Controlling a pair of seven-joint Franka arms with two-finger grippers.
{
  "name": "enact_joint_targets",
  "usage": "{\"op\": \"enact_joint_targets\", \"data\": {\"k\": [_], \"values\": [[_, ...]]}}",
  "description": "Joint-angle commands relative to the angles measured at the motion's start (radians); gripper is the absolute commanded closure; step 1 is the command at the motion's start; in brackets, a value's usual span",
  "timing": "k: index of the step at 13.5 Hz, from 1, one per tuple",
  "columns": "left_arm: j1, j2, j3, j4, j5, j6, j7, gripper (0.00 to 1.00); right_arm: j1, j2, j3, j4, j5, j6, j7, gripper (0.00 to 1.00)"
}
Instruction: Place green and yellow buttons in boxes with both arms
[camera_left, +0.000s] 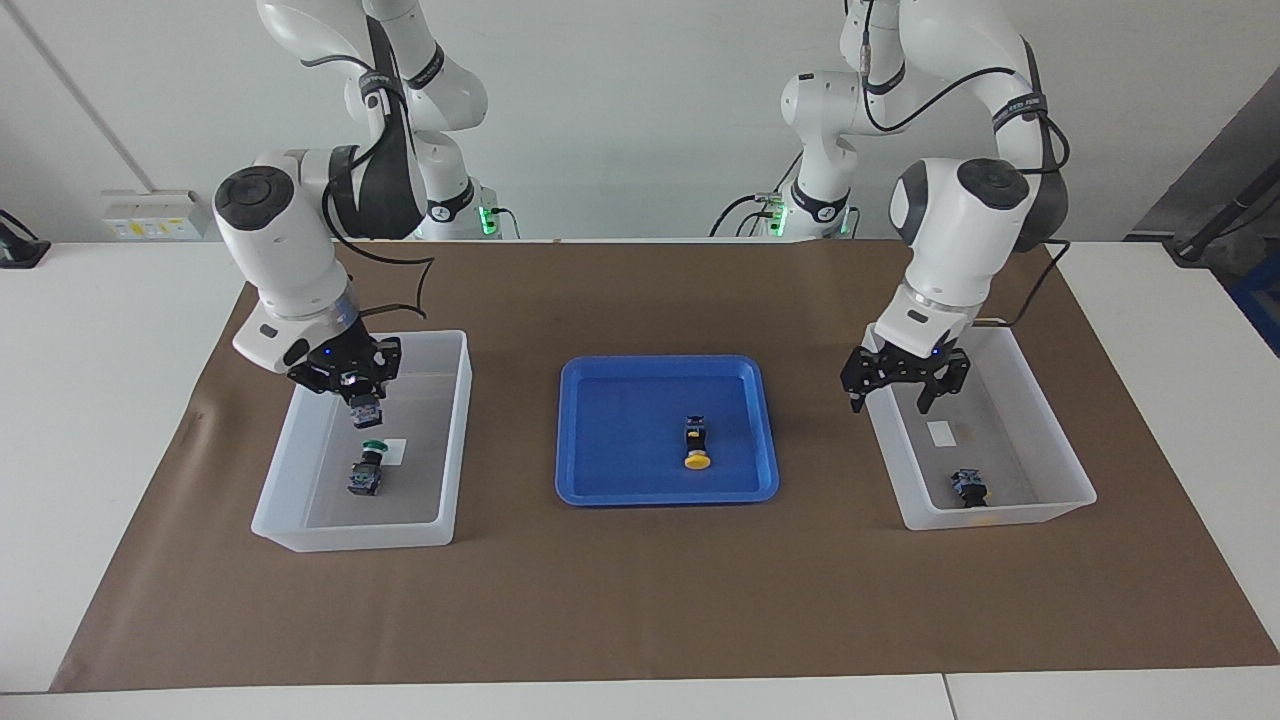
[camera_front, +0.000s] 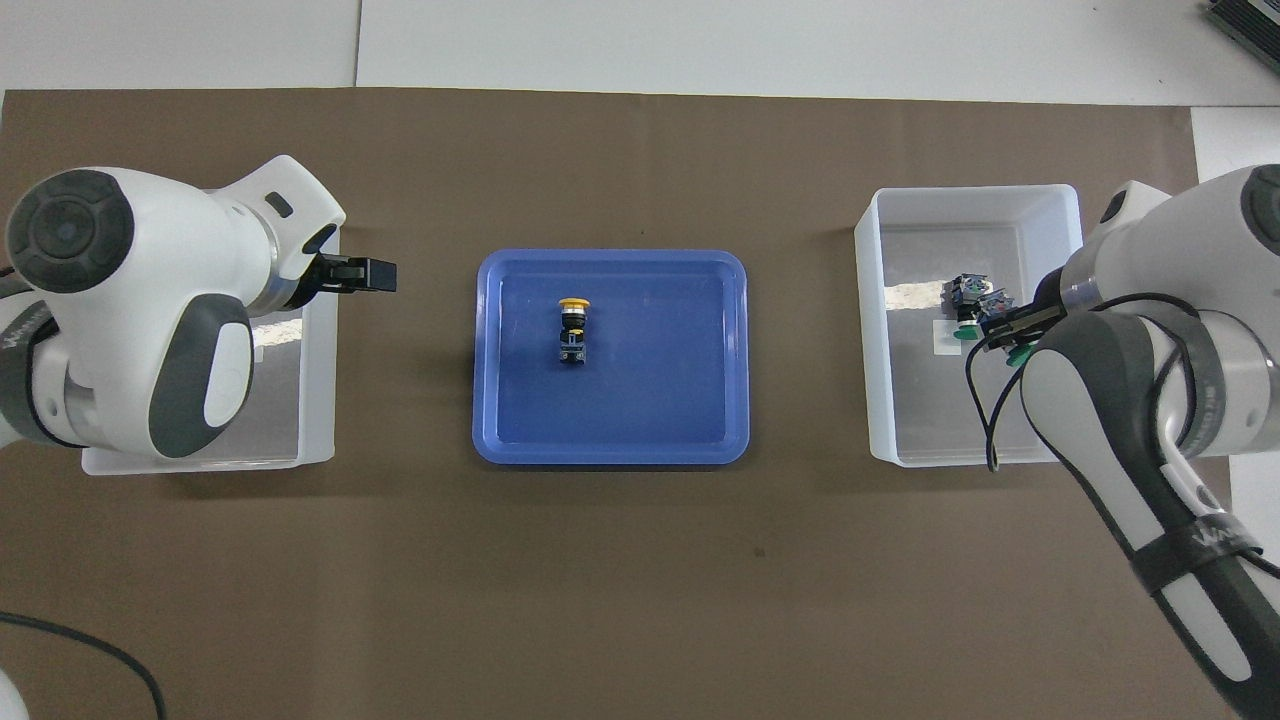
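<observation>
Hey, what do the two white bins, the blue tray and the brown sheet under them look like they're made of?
Bins: likely thin translucent plastic, frosted; the brown shows faintly through the walls.
Tray: probably moulded plastic, smooth and slightly glossy, with a rounded raised rim.
Brown sheet: looks like matte kraft paper or thin card, lying flat with a few small marks; cloth cannot be ruled out.

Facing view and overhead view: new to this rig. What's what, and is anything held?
Two white robot arms at a table. One picture faces the robots; the other looks down from their end, so sides swap. On the mat: a blue tray with a yellow button, and two boxes. The right gripper holds a green button over the right arm's box, where a second green button lies. The left gripper, open and empty, hangs over the left arm's box rim; a fourth button lies inside.
</observation>
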Motion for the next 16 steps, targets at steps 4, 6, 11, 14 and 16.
{"op": "enact_joint_targets", "data": {"k": [4,6,11,14,16], "values": [[-0.179,0.077,0.019,-0.017,0.01,0.111,-0.233,0.0,-0.009,-0.015,0.016,-0.226,0.041,0.273,-0.134,1.0],[-0.226,0.112,0.019,-0.008,0.01,0.121,-0.297,0.0,-0.007,0.01,0.016,-0.231,0.042,0.307,-0.134,0.9],[-0.33,0.241,0.019,0.03,0.013,0.225,-0.431,0.0,0.025,0.024,0.014,-0.213,0.048,0.333,0.039,0.0],[-0.351,0.276,0.019,0.024,0.014,0.284,-0.452,0.15,0.025,-0.004,0.013,-0.121,0.048,0.304,0.148,0.0],[-0.349,0.275,0.02,0.02,0.014,0.279,-0.452,0.36,0.01,-0.03,0.011,-0.059,0.041,0.263,0.182,0.0]]}}
